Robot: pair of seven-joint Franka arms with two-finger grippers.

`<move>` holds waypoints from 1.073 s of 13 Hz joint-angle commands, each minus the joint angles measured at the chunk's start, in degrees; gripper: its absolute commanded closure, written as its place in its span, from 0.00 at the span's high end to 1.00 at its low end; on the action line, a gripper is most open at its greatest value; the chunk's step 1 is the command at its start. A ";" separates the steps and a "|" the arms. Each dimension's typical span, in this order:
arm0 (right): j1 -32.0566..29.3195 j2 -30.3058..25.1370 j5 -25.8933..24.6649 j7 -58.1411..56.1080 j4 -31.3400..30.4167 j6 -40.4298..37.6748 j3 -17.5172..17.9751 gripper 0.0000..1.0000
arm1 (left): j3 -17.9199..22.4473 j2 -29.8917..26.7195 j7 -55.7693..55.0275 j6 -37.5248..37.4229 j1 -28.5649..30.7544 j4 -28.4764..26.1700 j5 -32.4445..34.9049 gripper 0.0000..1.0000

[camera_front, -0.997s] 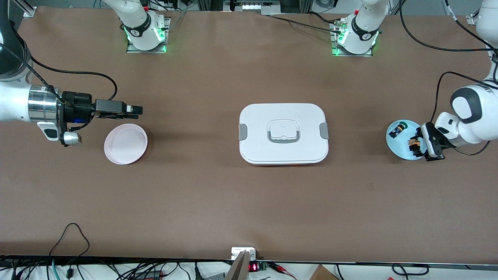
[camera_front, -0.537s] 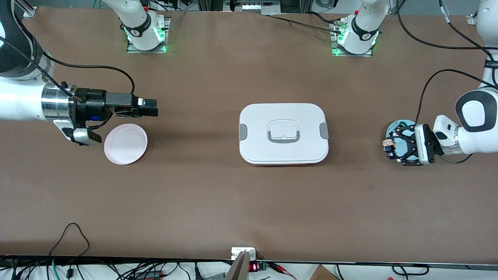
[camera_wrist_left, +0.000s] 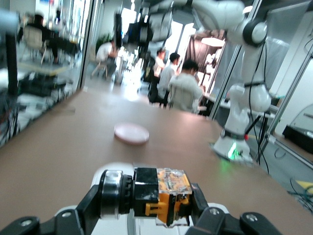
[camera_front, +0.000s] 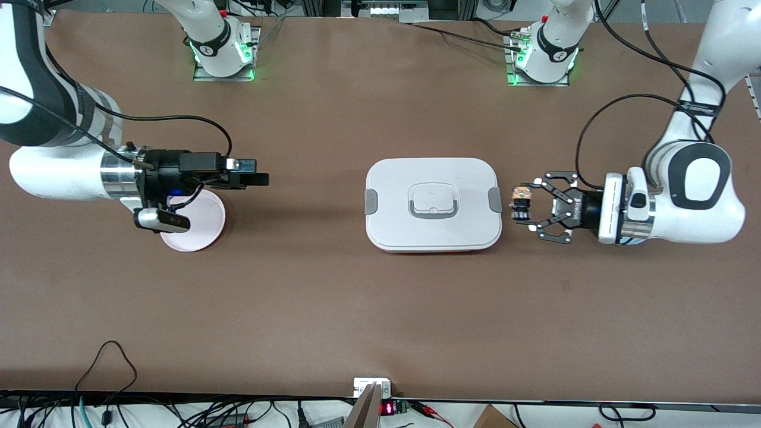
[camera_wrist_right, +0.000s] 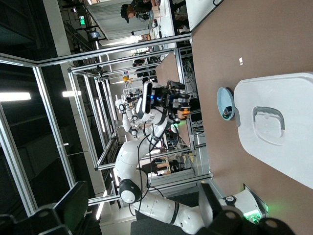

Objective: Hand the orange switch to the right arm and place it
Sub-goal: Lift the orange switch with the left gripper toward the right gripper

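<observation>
A white lidded box [camera_front: 433, 204] sits mid-worktop [camera_front: 333, 309], lid on, contents hidden. A pink plate [camera_front: 199, 229] lies toward the right arm's end, its visible part bare. In the right wrist view a blue dish [camera_wrist_right: 225, 103] holds something small and unclear. The left pincer [camera_front: 518, 204] reaches level, just beside the box's end, pinching the orange switch [camera_front: 521, 203]. The right pincer [camera_front: 257, 176], spread, points level over the worktop past the plate's rim.

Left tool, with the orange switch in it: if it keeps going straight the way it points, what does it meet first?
Unclear whether it's the white lidded box: the left tool, shut on the orange switch, points across the box from higher than the lid, so it may pass above it.
</observation>
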 commanded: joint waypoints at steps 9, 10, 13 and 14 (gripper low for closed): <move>8.58 2.79 13.14 -3.49 -1.58 2.69 -0.20 1.00 | -1.47 2.04 3.81 16.07 -23.49 11.57 -25.76 0.00; 9.03 2.88 13.32 -3.49 -1.58 3.22 -0.20 1.00 | -1.47 2.04 3.81 17.05 -24.11 11.57 -26.12 0.00; 10.26 2.88 13.84 -3.49 -1.31 4.80 -0.03 1.00 | -1.47 1.95 4.95 17.24 -24.99 11.40 -26.30 0.00; 10.78 2.96 15.24 -3.49 -1.31 4.98 0.50 1.00 | -1.47 1.95 4.95 18.81 -25.52 11.48 -26.38 0.00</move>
